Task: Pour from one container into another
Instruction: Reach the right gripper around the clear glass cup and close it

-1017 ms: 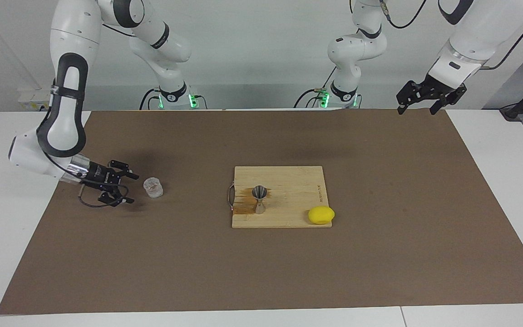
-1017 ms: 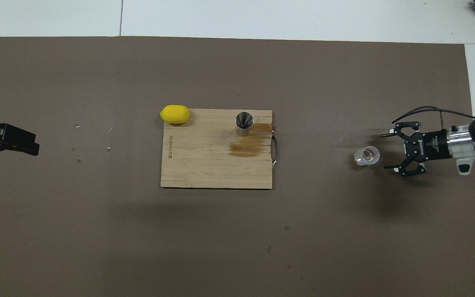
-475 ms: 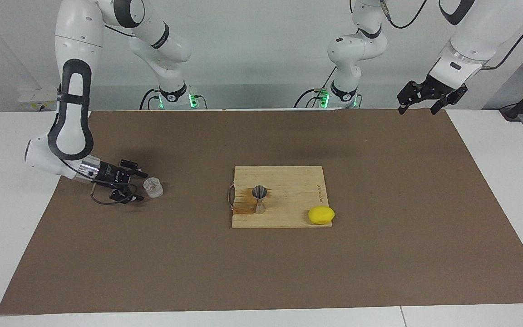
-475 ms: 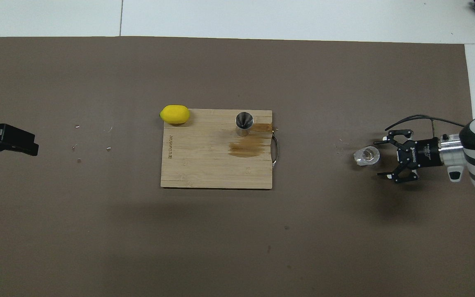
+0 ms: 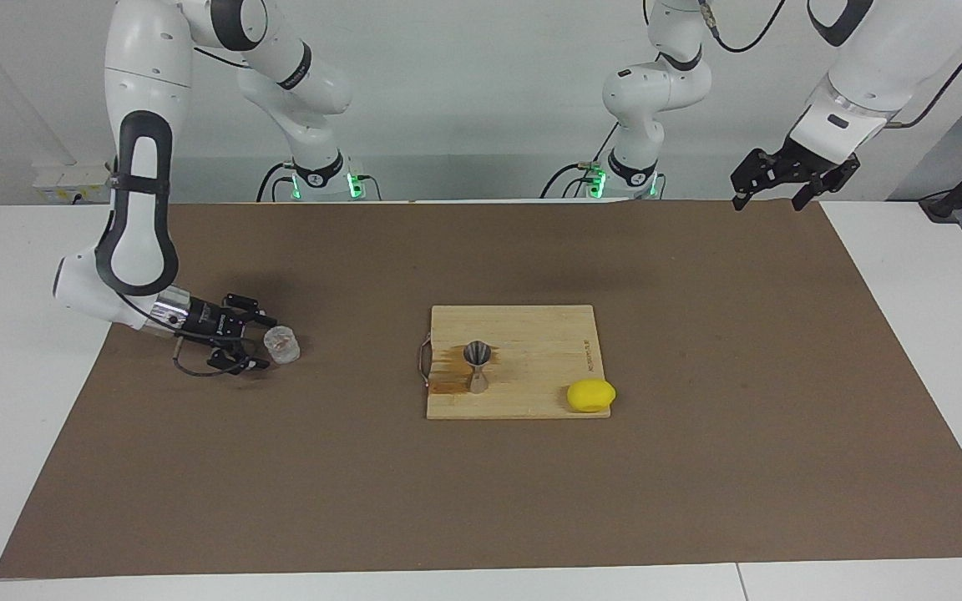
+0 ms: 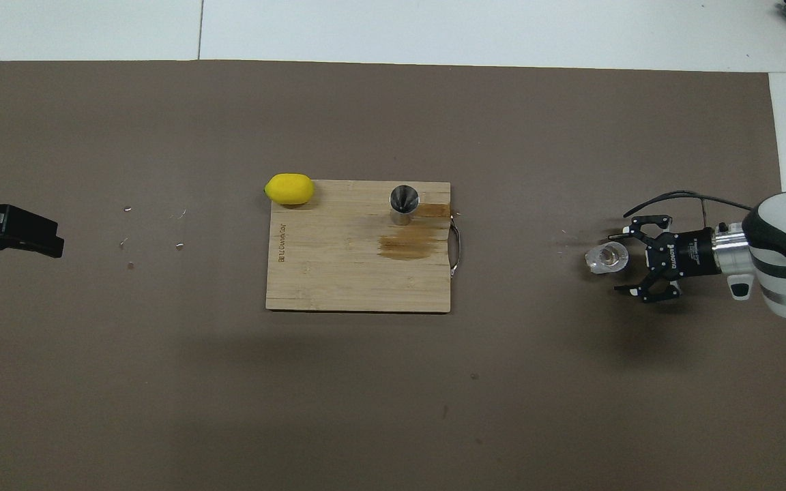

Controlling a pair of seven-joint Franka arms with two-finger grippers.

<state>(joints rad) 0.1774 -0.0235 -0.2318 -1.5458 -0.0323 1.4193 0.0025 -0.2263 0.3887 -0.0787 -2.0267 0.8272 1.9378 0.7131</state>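
The clear glass tumbler (image 5: 281, 344) stands upright on the brown mat toward the right arm's end of the table; it also shows in the overhead view (image 6: 606, 258). My right gripper (image 5: 264, 343) lies low and tilted beside it, open, fingertips reaching the tumbler's edge without holding it; it also shows in the overhead view (image 6: 619, 262). The silver jigger (image 5: 477, 365) stands upright on the wooden cutting board (image 5: 531, 334); in the overhead view the jigger (image 6: 403, 203) shows on the board (image 6: 338, 273). My left gripper (image 5: 769, 188) waits raised and open over the mat's edge at the left arm's end (image 6: 11, 232).
A yellow lemon (image 5: 589, 395) (image 6: 289, 189) rests at the board's corner, farther from the robots than the jigger. A brown wet stain (image 6: 406, 245) marks the board beside the jigger. A metal handle (image 6: 456, 249) sits on the board's edge toward the tumbler.
My right gripper has moved closer to the tumbler and lowered toward the mat, staying open. The tumbler, jigger and left arm have not moved.
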